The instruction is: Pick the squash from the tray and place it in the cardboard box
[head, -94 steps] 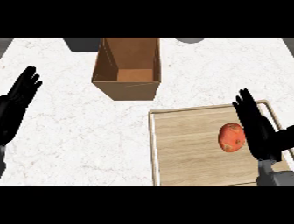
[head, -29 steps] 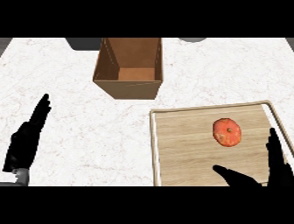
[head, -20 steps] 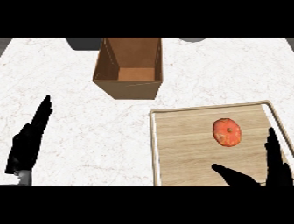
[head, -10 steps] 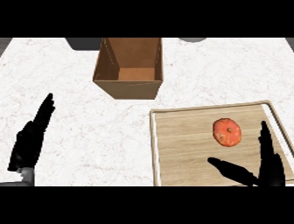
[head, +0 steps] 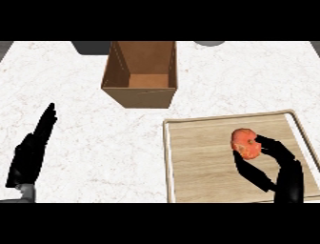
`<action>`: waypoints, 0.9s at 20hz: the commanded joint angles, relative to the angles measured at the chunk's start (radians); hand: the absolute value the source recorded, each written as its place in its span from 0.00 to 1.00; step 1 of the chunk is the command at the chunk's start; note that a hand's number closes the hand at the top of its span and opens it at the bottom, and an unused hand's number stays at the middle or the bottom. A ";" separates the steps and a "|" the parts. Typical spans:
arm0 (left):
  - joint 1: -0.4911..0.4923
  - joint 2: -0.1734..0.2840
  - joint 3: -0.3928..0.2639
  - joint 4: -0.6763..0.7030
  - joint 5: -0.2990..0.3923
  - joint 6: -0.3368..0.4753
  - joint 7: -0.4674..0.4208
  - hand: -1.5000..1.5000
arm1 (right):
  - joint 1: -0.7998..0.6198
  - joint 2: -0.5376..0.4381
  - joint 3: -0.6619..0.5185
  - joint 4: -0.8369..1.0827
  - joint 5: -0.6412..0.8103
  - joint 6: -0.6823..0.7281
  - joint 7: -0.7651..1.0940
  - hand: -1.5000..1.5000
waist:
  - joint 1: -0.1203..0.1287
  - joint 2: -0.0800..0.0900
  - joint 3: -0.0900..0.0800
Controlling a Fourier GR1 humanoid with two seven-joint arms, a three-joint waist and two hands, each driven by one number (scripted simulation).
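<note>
White marble counter [head: 85, 119]: carries everything listed. Wooden tray [head: 198, 176], near right: holds one orange squash [head: 244, 143], lying in its upper middle. Cardboard box [head: 140, 71], upright beyond the tray, top open, brown floor showing. Right hand [head: 279, 164]: over the tray, fingers and thumb curving either side of the squash, touching it. Left hand [head: 31, 150]: fingers straight, at the counter's left.

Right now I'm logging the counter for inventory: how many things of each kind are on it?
Squash: 1
Tray: 1
Cardboard box: 1
Grey things cut off at the far edge: 2
Total: 5
</note>
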 commanded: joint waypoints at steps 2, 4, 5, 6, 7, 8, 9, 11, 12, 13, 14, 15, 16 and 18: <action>-0.013 -0.010 -0.012 -0.058 -0.019 -0.001 0.087 0.50 | -0.037 0.014 -0.035 0.040 0.138 -0.086 0.080 1.00 | 0.002 0.001 0.002; 0.056 -0.008 -0.015 -0.119 -0.009 -0.021 0.058 0.50 | -0.061 0.032 -0.052 0.087 0.158 -0.127 0.029 1.00 | 0.006 0.001 0.002; -0.036 -0.012 0.009 -0.066 -0.011 -0.009 0.119 0.50 | 0.020 -0.003 -0.050 -0.025 0.138 -0.086 0.037 1.00 | -0.003 0.001 0.002; -0.007 0.004 0.006 -0.012 -0.005 -0.024 0.015 0.50 | -0.145 -0.101 -0.017 0.096 0.169 0.026 -0.017 1.00 | 0.019 0.006 0.001; -0.024 -0.010 -0.030 -0.040 -0.023 -0.021 0.030 0.50 | -0.207 -0.184 0.020 0.128 0.214 0.107 -0.056 1.00 | 0.070 0.016 0.000; -0.028 -0.019 -0.044 -0.027 -0.023 -0.027 0.012 0.50 | -0.237 -0.250 0.061 0.125 0.241 0.180 -0.100 1.00 | 0.105 0.026 -0.004; -0.042 -0.019 -0.055 -0.034 -0.020 -0.040 0.020 0.50 | -0.258 -0.307 0.094 0.141 0.277 0.229 -0.146 1.00 | 0.138 0.036 -0.006; -0.060 -0.022 -0.072 -0.044 -0.022 -0.050 0.013 0.50 | -0.302 -0.393 0.153 0.147 0.328 0.314 -0.221 1.00 | 0.205 0.053 -0.015; -0.071 -0.020 -0.075 -0.043 -0.025 -0.053 0.014 0.50 | -0.333 -0.438 0.167 0.161 0.342 0.357 -0.259 1.00 | 0.214 0.057 -0.010; -0.079 -0.024 -0.091 -0.042 -0.020 -0.069 0.015 0.50 | -0.372 -0.473 0.173 0.178 0.345 0.391 -0.297 1.00 | 0.218 0.061 -0.006; -0.088 -0.040 -0.099 -0.038 -0.023 -0.060 0.013 0.50 | -0.408 -0.508 0.187 0.193 0.345 0.440 -0.333 1.00 | 0.219 0.061 -0.005; -0.099 -0.028 -0.095 -0.035 -0.030 -0.062 0.015 0.50 | -0.446 -0.532 0.185 0.220 0.332 0.474 -0.372 1.00 | 0.221 0.063 -0.001; -0.110 -0.039 -0.108 -0.028 -0.035 -0.061 0.016 0.50 | -0.494 -0.562 0.179 0.236 0.323 0.507 -0.415 1.00 | 0.212 0.062 0.000; -0.114 -0.033 -0.098 -0.020 -0.040 -0.056 0.019 0.50 | -0.595 -0.601 0.159 0.287 0.287 0.567 -0.504 1.00 | 0.202 0.053 0.002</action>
